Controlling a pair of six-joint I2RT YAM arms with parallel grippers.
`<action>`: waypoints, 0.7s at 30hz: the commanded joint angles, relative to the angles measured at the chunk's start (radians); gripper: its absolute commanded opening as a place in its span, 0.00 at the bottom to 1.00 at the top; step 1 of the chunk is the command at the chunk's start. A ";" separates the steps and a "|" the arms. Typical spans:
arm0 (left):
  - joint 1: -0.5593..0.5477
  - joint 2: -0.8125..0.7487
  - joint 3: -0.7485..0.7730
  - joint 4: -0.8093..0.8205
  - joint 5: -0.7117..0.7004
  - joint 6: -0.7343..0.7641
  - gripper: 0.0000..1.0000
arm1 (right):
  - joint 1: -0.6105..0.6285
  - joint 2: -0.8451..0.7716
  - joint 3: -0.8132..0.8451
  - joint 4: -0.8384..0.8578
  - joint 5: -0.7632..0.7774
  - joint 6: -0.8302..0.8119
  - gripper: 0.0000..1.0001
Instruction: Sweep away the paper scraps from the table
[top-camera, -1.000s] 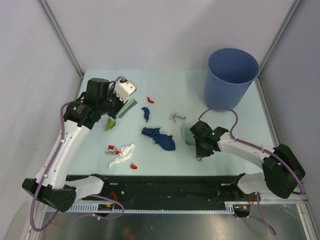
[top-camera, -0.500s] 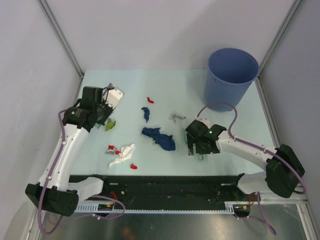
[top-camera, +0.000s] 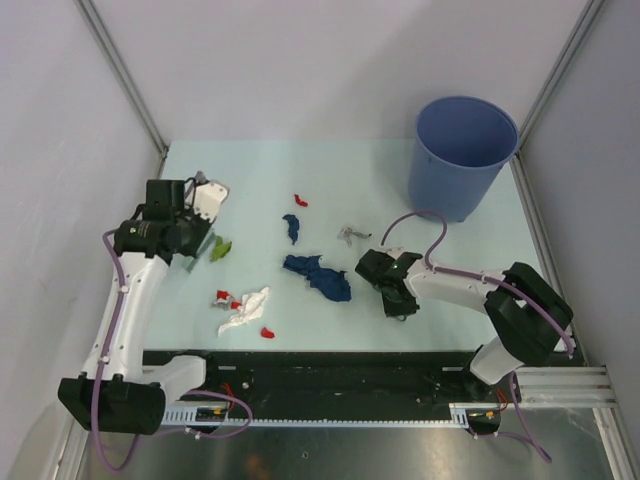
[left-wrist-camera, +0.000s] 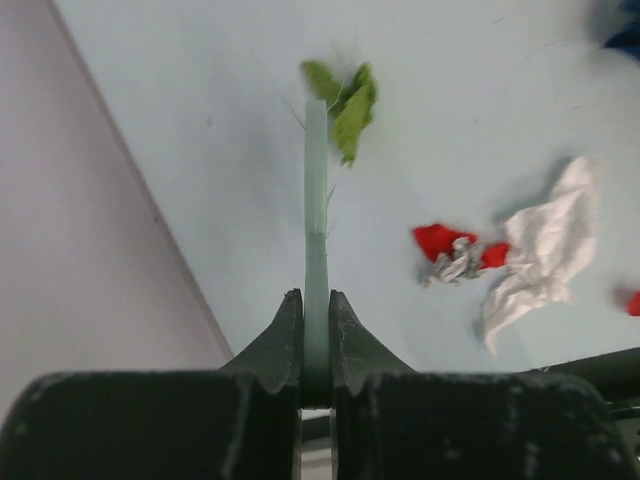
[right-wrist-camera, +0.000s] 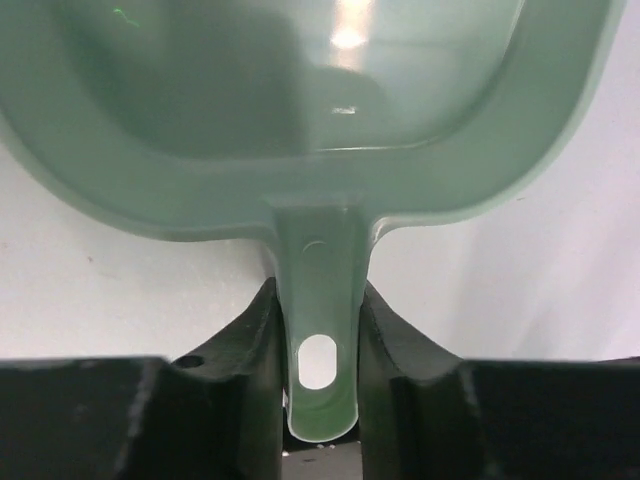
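Note:
Paper scraps lie on the mint-green table (top-camera: 460, 300): a large dark blue wad (top-camera: 318, 275), a small blue one (top-camera: 291, 227), a red bit (top-camera: 300, 200), a grey one (top-camera: 350, 234), a green one (top-camera: 220, 249), a white crumple (top-camera: 245, 310) and red pieces (top-camera: 225, 297). My left gripper (top-camera: 193, 238) is shut on the pale green brush (left-wrist-camera: 316, 200), whose tip is beside the green scrap (left-wrist-camera: 345, 100). My right gripper (top-camera: 385, 282) is shut on the handle of the pale green dustpan (right-wrist-camera: 300, 100), just right of the dark blue wad.
A blue bin (top-camera: 462, 150) stands at the back right corner. Grey walls and metal posts enclose the table on the left, back and right. A black and metal rail (top-camera: 330, 375) runs along the near edge.
My left gripper has moved left and nearer with the brush, down beside the green scrap. My right gripper has closed on the dustpan, close to the dark blue wad.

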 joint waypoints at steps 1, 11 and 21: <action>-0.107 0.018 0.067 0.008 0.156 -0.052 0.00 | 0.014 -0.072 0.002 -0.075 0.048 0.024 0.16; -0.308 0.268 0.162 0.042 0.182 -0.154 0.00 | 0.316 -0.094 0.019 -0.334 -0.097 0.178 0.00; -0.428 0.426 0.208 0.100 0.223 -0.140 0.00 | 0.431 0.063 0.114 -0.318 -0.058 -0.007 0.00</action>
